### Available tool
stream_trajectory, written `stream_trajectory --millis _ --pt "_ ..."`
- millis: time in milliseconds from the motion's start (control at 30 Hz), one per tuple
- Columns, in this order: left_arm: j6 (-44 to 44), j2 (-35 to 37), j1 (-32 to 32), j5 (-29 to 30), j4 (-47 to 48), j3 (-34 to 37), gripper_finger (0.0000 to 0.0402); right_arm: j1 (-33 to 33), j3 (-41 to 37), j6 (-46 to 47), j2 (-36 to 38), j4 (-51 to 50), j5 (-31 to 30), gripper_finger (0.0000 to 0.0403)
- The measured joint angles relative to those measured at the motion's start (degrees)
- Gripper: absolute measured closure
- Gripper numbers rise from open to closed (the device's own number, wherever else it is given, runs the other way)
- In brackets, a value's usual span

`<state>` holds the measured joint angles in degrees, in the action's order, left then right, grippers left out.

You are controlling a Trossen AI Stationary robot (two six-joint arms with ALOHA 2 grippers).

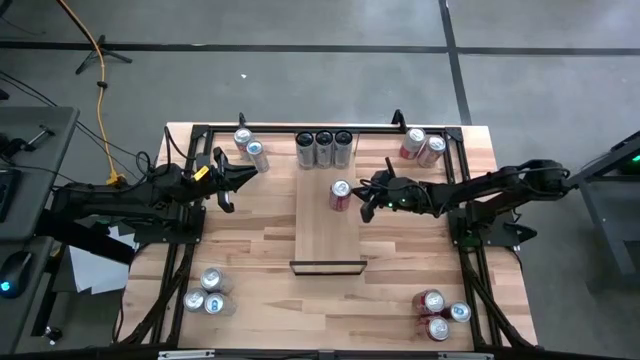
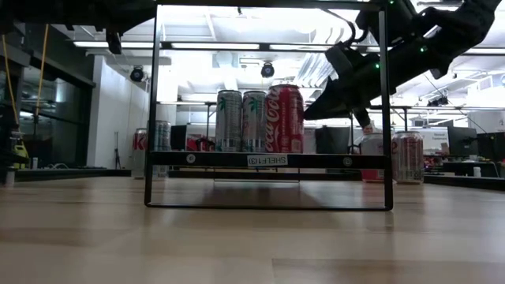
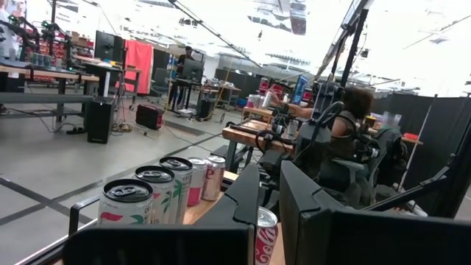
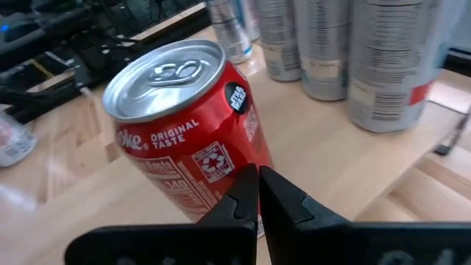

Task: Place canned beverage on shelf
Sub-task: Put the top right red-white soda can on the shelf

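The right gripper [image 4: 257, 193] hovers just beside the red aluminium cola can with a silver top [image 4: 188, 132], its two dark fingers pressed together with nothing between them. The closed tips point at the lower side of the can; whether they touch it cannot be told from the right wrist view. From above, the same gripper [image 1: 366, 203] sits to the right of the can [image 1: 340, 195], so the can lies directly ahead of the fingertips, toward the middle of the table. The can stands upright, its long axis vertical, on the long narrow panel of pale smooth wood that serves as the shelf [image 1: 328, 235], roughly midway along its length.

Farther along the shelf, at its far end, three tall silver slim cans [image 1: 324, 148] stand in a row, well apart from the cola can. In the low view the cola can [image 2: 285, 118] rises beside two of them behind the black edge bar [image 2: 268, 160].

The left gripper [image 1: 232, 178] waits over the table to the left of the shelf, also closed and empty, clearly farther from the cola can than the right one.

Judging by this, the can is already on the shelf and released, so the right arm's coming move is most likely a move leftward, its closed tips nudging the can slightly left.
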<state>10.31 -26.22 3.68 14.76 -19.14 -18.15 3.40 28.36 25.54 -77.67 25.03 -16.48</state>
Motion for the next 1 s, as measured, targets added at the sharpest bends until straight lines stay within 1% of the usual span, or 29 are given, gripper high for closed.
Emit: stream_trajectory --millis 233,400,600,700,833,1000 --pt "0.0 0.0 0.0 0.0 0.0 0.0 0.0401 -0.5 0.1 0.0 0.0 -0.1 0.8 0.0403" --pt "0.0 0.0 0.0 0.0 0.0 0.0 0.0401 -0.5 0.1 0.0 0.0 -0.1 4.5 0.0403" --pt "0.0 0.0 0.0 0.0 0.0 0.0 0.0401 -0.5 0.1 0.0 0.0 0.0 5.0 0.0403" --pt "0.0 0.0 0.0 0.0 0.0 0.0 0.0401 -0.5 0.1 -0.2 0.0 0.1 7.2 0.0403" --pt "0.0 0.0 0.0 0.0 0.0 0.0 0.0401 -0.5 0.1 -1.9 0.0 0.6 10.1 0.0403" --pt "0.0 0.0 0.0 0.0 0.0 0.0 0.0401 -0.5 0.1 -4.0 0.0 3.1 10.1 0.0403"
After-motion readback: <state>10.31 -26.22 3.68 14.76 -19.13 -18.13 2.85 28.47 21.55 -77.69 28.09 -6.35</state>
